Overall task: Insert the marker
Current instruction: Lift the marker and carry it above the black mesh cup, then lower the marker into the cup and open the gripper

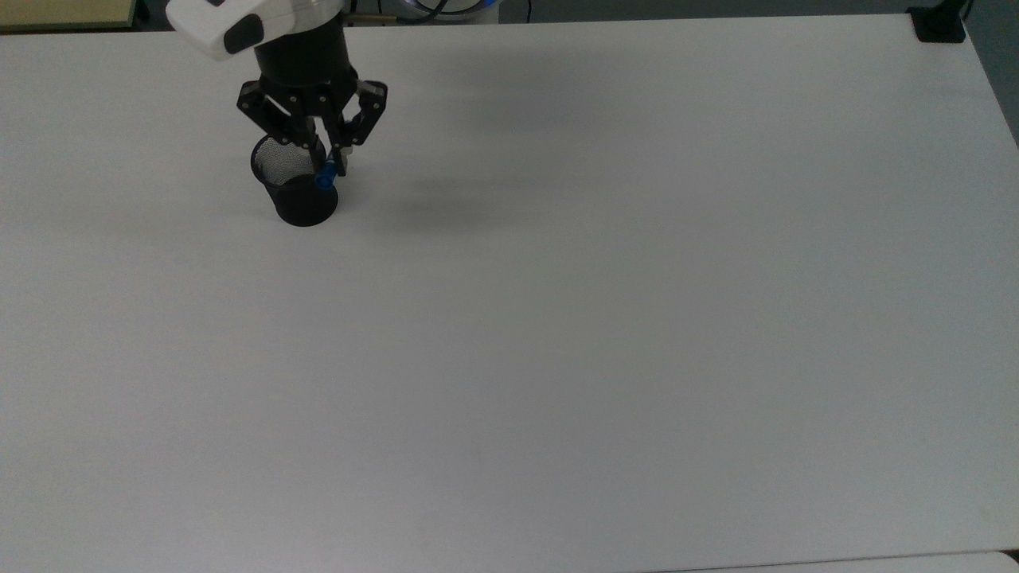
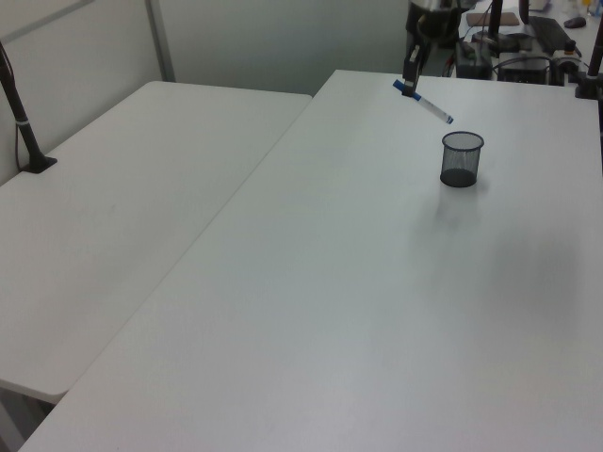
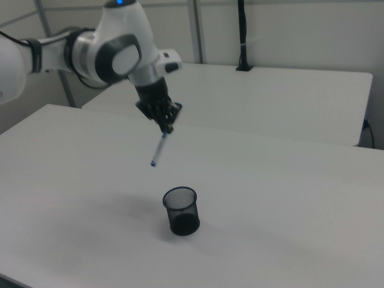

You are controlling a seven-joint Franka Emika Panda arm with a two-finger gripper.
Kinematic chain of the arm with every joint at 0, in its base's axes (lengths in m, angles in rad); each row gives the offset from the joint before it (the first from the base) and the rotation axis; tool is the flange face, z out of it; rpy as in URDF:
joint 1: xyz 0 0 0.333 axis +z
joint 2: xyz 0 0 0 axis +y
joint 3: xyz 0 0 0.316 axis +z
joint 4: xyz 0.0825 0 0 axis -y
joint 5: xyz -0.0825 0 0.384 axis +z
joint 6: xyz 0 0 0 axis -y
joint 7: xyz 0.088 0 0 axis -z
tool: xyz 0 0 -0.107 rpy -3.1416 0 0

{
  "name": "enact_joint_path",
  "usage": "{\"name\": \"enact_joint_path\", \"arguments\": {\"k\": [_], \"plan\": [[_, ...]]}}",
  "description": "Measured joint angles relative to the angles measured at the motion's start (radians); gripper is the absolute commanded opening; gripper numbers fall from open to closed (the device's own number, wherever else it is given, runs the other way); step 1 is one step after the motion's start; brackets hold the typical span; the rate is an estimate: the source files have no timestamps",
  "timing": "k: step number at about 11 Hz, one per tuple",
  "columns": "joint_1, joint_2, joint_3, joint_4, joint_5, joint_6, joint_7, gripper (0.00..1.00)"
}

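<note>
My gripper (image 1: pixel 328 159) (image 2: pixel 409 83) (image 3: pixel 166 128) is shut on the marker's capped end, high above the table. The marker (image 3: pixel 159 149) (image 2: pixel 426 101) (image 1: pixel 325 177) is white-barrelled with blue ends and hangs tilted, its free small blue end pointing down toward the black mesh cup (image 3: pixel 181 210) (image 2: pixel 461 158) (image 1: pixel 293 177). In the right view the marker's lower tip hangs well above the cup's rim and a little to the right view's left of it. The cup stands upright on the white table (image 1: pixel 557 318) and looks empty.
A second white table (image 2: pixel 113 207) (image 3: pixel 282 99) adjoins this one. A black clamp pole (image 2: pixel 21 122) (image 3: pixel 242 36) stands on its far edge. Cluttered equipment (image 2: pixel 528 47) sits beyond the table's far end in the left view. A black mount (image 1: pixel 939 24) sits at the top view's upper right corner.
</note>
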Motion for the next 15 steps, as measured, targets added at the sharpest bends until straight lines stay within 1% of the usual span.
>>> {"name": "enact_joint_path", "arguments": {"k": [2, 4, 6, 8, 10, 11, 13, 14, 15], "plan": [[-0.054, -0.003, 0.000, -0.089, -0.016, 0.106, -0.005, 0.00], [-0.113, -0.027, -0.001, -0.173, -0.019, 0.236, -0.027, 0.00], [-0.163, -0.048, -0.001, -0.228, -0.020, 0.295, -0.065, 0.00], [-0.182, -0.060, -0.001, -0.260, -0.020, 0.298, -0.088, 0.00], [-0.174, -0.066, 0.006, -0.301, -0.020, 0.318, -0.094, 0.02], [-0.161, -0.067, 0.009, -0.315, -0.020, 0.329, -0.094, 0.08], [-0.137, -0.067, 0.013, -0.329, -0.020, 0.339, -0.094, 0.31], [-0.135, -0.067, 0.013, -0.329, -0.020, 0.339, -0.094, 0.54], [-0.136, -0.068, 0.013, -0.329, -0.020, 0.339, -0.094, 0.69]]}}
